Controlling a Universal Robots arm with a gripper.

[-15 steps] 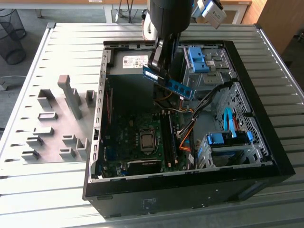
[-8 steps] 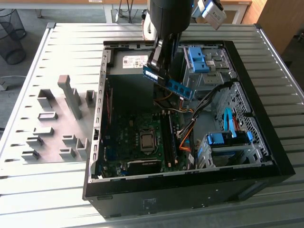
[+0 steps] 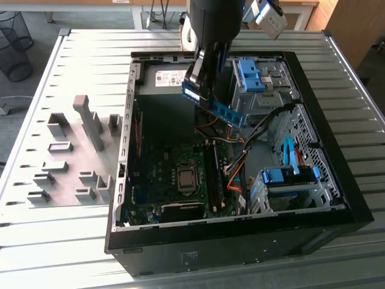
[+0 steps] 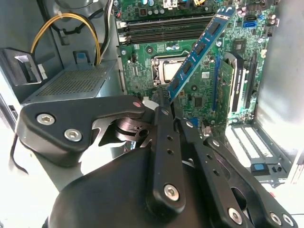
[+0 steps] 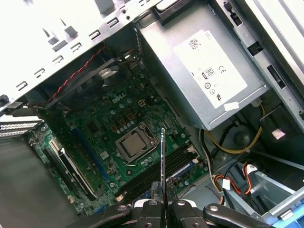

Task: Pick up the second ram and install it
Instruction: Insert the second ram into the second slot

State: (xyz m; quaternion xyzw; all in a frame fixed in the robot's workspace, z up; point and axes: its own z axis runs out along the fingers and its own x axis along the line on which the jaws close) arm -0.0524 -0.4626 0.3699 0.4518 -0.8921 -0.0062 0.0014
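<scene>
Second ram: a thin, long blue circuit-board stick with a row of small dark chips (image 4: 199, 47), held in the air above the open case, tilted; in the first wrist view it shows edge-on as a thin dark line (image 5: 162, 166) rising from the fingers.
Pincer: the black metal gripper (image 4: 166, 102) is clamped partway along the second ram; in the exterior view it hangs over the case with the stick slanting out beneath it (image 3: 201, 90).
Below the pincer: the green motherboard (image 5: 109, 118) with its square silver processor socket (image 5: 135, 143) and long black memory slots (image 4: 166, 29), which lie well below the raised stick.
Beside the pincer: the grey metal power supply box with a white label (image 5: 209, 71), and yellow cables (image 4: 66, 19) looping near it.
Around: the black open computer case (image 3: 337, 180) lying on a grey slatted metal table (image 3: 84, 60).
Farther off: light-blue plastic drive brackets (image 3: 249, 75) at the case's far side; grey fixture blocks (image 3: 66, 156) on the table, well apart, on the exterior view's left.
</scene>
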